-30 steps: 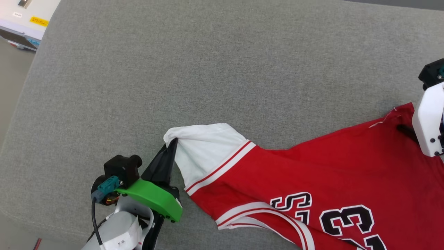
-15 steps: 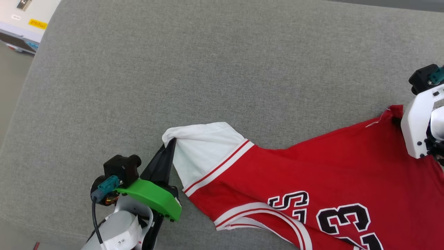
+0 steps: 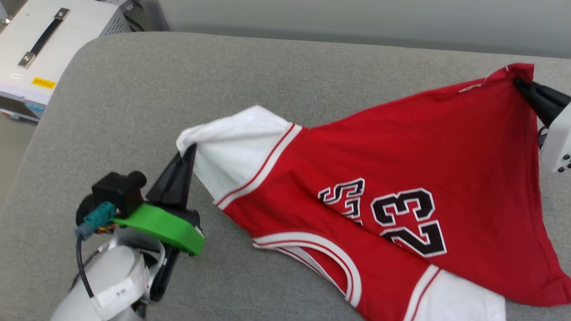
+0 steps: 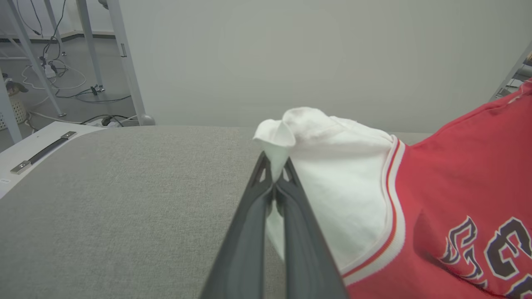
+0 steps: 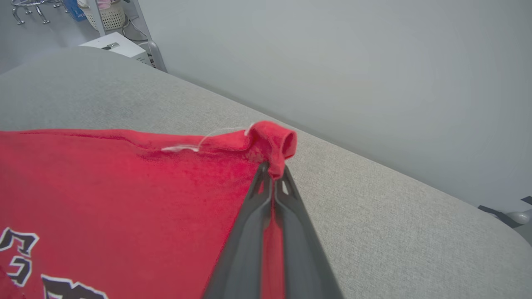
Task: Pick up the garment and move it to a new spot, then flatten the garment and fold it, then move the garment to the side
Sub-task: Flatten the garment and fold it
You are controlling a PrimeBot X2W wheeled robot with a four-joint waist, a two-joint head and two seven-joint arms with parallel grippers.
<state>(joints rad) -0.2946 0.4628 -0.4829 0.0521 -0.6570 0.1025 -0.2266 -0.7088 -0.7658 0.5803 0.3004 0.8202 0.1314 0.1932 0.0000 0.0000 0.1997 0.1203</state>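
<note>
From my head, the red shirt (image 3: 401, 147) lies spread over the grey cushion (image 3: 178, 80), number side up. My left gripper (image 3: 191, 149) pinches the tip of its white sleeve and my right gripper (image 3: 519, 84) pinches its red corner at the far right, while a white box (image 3: 40, 49) stands past the cushion's left end. Along my left wrist, the left gripper (image 4: 274, 168) is pressed together on a fold of the shirt (image 4: 353, 195) at the sleeve's edge, above the cushion (image 4: 104, 187). Along my right wrist, the right gripper (image 5: 274, 174) is clamped on the rolled red corner of the shirt (image 5: 124, 187), with the cushion (image 5: 395, 216) beneath.
</note>
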